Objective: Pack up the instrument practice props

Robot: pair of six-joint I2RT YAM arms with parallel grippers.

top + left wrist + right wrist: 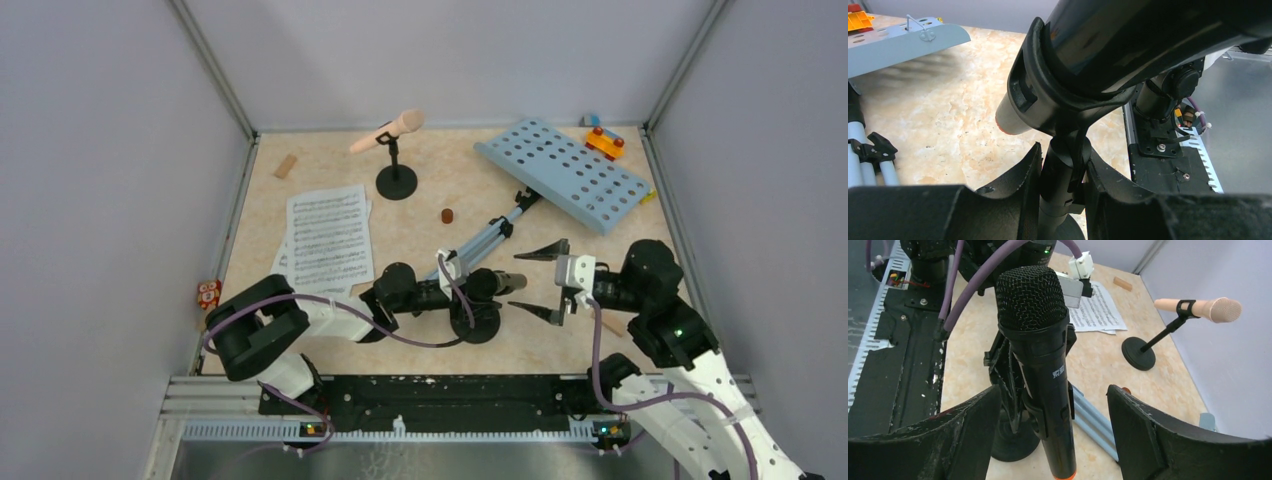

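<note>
- Item in hand: the black mesh-headed microphone (1040, 355) sits in the clip of the black round-based mic holder (480, 322). The holder stands upright on the table near the arm bases and is the reference point below.
- The left gripper (1063, 165) has its fingers (1018, 185) pressed against both sides of the holder's stem, just under the clip. It appears clamped there.
- The right gripper (1053, 390) has its jaws wide apart, 1 finger on either side of the microphone body, touching neither side.
- Step in hand, by judgement: taking the microphone out of its clip, with the left arm steadying the holder.
- Next move calls for the right jaws to close squarely on the microphone body, then a pull out of the clip against the left grip. A slack hold on the stem could tip the holder.
- The grey tripod legs (480, 245) lie flat just behind the holder and run to the light-blue perforated music rack (565, 172), behind it and to the right.
- The white sheet-music pages (328, 237) lie flat, left of the holder and behind it.
- The beige microphone (388, 131) is clipped in the 2nd black round-based stand (397, 182), well behind the holder.
- Progress, by judgement: early. All props lie out, and no container shows in these views.
- Not of the task: the orange toy block (605, 143), beyond the rack and far from the holder.
</note>
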